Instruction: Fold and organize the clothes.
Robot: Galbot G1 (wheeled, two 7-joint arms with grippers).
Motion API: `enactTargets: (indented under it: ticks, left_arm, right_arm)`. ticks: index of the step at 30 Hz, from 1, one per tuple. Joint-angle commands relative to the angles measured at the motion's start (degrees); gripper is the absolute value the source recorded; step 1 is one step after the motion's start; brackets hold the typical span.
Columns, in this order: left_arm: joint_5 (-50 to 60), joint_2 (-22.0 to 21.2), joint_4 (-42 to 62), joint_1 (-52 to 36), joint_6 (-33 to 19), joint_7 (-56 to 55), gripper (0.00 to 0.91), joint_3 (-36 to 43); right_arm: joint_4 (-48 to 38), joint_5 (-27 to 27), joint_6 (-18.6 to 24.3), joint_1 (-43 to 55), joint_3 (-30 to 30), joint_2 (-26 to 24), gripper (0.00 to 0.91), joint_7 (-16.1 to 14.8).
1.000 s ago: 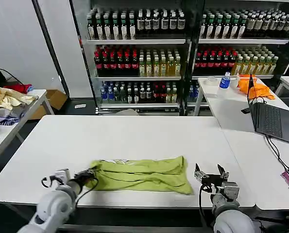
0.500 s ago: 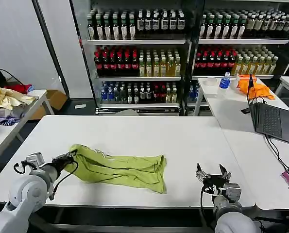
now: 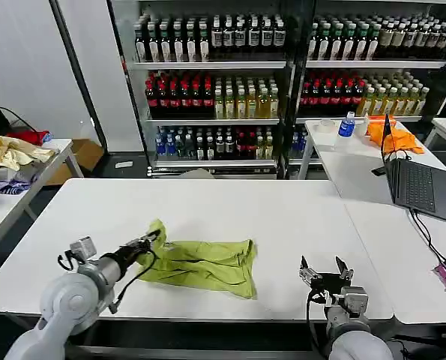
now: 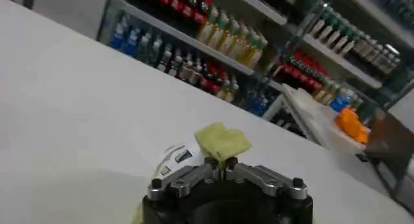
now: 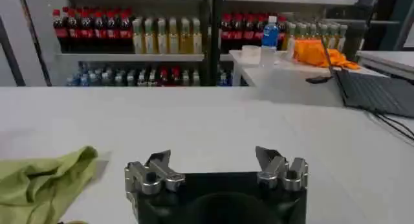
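T-shirt [image 3: 204, 264], lime, cotton: lies crumpled in a long flattened bundle on the white table [image 3: 230, 206], toward its near edge, between the two arms; left end pinched and lifted.

Left pincer [image 3: 149, 240]: closed on the shirt's left corner, a small fold of lime cloth standing up between its jaws in the left wrist view [image 4: 222, 141]; arm reaching in low over the table from the near left.

Right pincer [image 3: 324, 271]: fingers spread, holding nothing, low over the table just right of the shirt's right end, apart from it; idle.

Step in hand, as judged: carrying the held corner across to lay a fold; best done low and slow so the bundle does not drag, with the right pincer free to pin the far end; release only once the edge lies flat.

Obscured: printed graphic not visible; sleeves, collar and hem cannot be told apart in the bunched cloth; depth of the left grip hidden by the pincer body.
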Motion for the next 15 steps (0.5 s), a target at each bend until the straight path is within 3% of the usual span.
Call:
enactTargets:
  ticks: [1, 5, 15]
  left_arm:
    - [-0.71, -8.69, 0.55, -6.00, -0.08, -0.83, 0.020, 10.06]
    - [0.97, -12.13, 2.87, -8.01, -0.21, -1.08, 0.020, 12.96]
    - [4.48, -15.31, 6.75, -9.29, -0.08, -0.53, 0.020, 16.81]
  right_arm:
    - [-0.61, -0.10, -0.02, 0.55, -0.18, 0.10, 0.907, 0.03]
    - [-1.67, 0.10, -0.01, 1.86, -0.61, 0.27, 0.907, 0.02]
    - [-3.14, 1.55, -0.16, 4.94, -1.25, 0.02, 0.907, 0.01]
